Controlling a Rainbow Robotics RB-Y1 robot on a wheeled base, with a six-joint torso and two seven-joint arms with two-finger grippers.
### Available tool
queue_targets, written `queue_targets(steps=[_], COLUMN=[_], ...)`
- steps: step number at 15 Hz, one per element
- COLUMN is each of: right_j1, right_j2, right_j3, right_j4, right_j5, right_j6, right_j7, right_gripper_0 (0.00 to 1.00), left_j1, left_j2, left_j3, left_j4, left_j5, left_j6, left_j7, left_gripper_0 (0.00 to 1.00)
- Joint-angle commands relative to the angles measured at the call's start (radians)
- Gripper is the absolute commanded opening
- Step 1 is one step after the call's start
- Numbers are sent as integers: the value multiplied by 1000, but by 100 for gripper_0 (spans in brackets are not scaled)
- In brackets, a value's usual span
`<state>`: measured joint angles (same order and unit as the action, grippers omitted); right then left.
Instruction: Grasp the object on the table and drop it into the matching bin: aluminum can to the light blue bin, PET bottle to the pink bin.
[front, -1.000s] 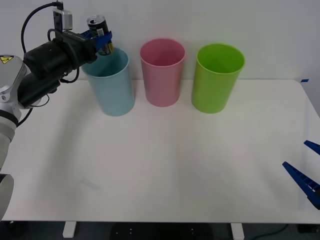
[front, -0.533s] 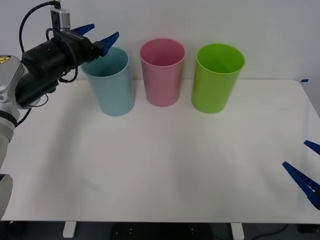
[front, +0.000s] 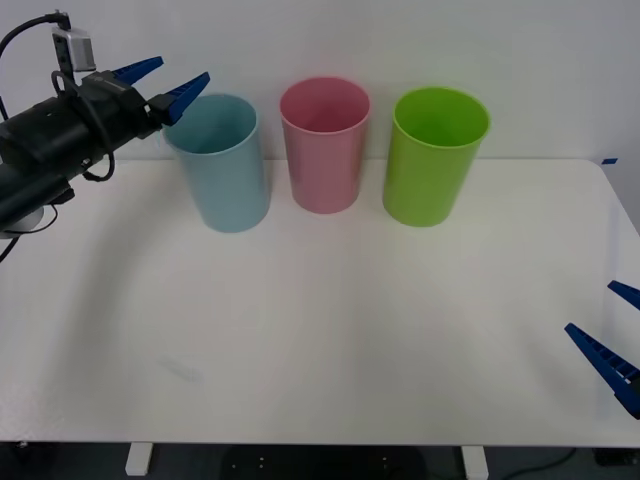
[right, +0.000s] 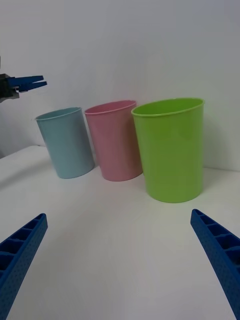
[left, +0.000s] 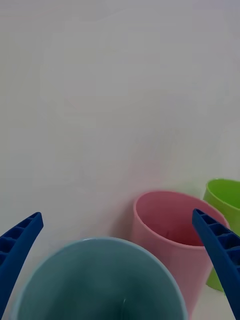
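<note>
**Left gripper stands open and empty beside the light blue bin**

You see the left gripper (front: 162, 84) raised at the far left of the table (front: 320, 330), its blue ribbed fingers spread wide with nothing between them, above the rim of the light blue bin (front: 222, 165) and just to its left. From the left wrist you look down into that bin's mouth (left: 100, 280); its bottom is out of sight, so you cannot tell whether the can lies there. The pink bin (front: 324, 145) stands next, then a lime green bin (front: 433, 155). Your right gripper (front: 612, 350) waits parked at the table's near right edge, fingers apart and empty. No writing is readable anywhere.
</note>
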<state>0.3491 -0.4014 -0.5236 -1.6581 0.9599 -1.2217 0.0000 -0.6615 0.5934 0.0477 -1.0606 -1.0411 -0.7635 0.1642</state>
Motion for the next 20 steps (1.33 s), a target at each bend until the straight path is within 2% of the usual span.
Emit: queue_targets(steps=[1, 4, 7, 9, 12, 15, 20], right_j1=[0, 0, 0, 0, 0, 0, 0], right_j2=[0, 0, 0, 0, 0, 0, 0], right_j3=[0, 0, 0, 0, 0, 0, 0], right_j4=[0, 0, 0, 0, 0, 0, 0], right_j5=[0, 0, 0, 0, 0, 0, 0], right_j6=[0, 0, 0, 0, 0, 0, 0], right_j7=[0, 0, 0, 0, 0, 0, 0], right_gripper_0=[100, 100, 100, 100, 100, 100, 100], left_j1=[91, 204, 316, 401, 514, 626, 750], left_j2=[49, 112, 135, 152, 152, 152, 152], left_j3=[4, 35, 124, 170, 279, 366, 397], left_j4=[-79, -148, -190, -239, -276, -325, -343], left_j5=[67, 113, 113, 113, 92, 67, 72], left_j6=[-13, -54, -151, -171, -270, -318, -347], left_j7=[-11, -32, -60, -75, -103, -124, -232], left_gripper_0=[100, 100, 100, 100, 100, 100, 100])
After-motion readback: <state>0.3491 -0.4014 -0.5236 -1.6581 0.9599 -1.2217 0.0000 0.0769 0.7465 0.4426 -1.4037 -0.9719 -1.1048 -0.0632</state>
